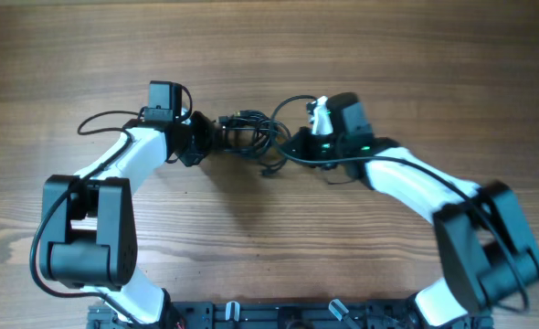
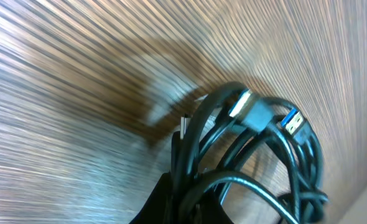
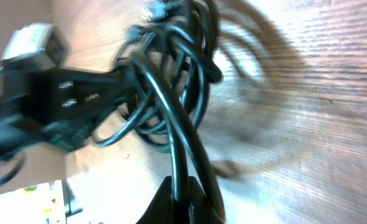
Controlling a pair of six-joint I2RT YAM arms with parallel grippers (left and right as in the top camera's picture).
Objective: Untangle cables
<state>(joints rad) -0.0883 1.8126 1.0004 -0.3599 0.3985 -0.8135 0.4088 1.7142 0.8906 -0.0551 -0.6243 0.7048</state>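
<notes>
A tangled bundle of thin black cables (image 1: 248,133) hangs between my two grippers above the wooden table. My left gripper (image 1: 202,139) is shut on the bundle's left side; in the left wrist view the cables (image 2: 258,162) loop out of the jaws (image 2: 193,199), with a silver plug tip (image 2: 239,104) and a blue-tipped plug (image 2: 289,119). My right gripper (image 1: 297,146) is shut on a cable strand at the bundle's right; in the right wrist view that strand (image 3: 171,118) runs from the jaws (image 3: 183,199) up into the knot (image 3: 171,37).
The wooden table (image 1: 269,238) spreads all around. A thicker black wire (image 1: 100,122) curves off the left arm. The arm bases (image 1: 279,315) sit at the front edge. The left gripper body (image 3: 53,93) shows across the bundle in the right wrist view.
</notes>
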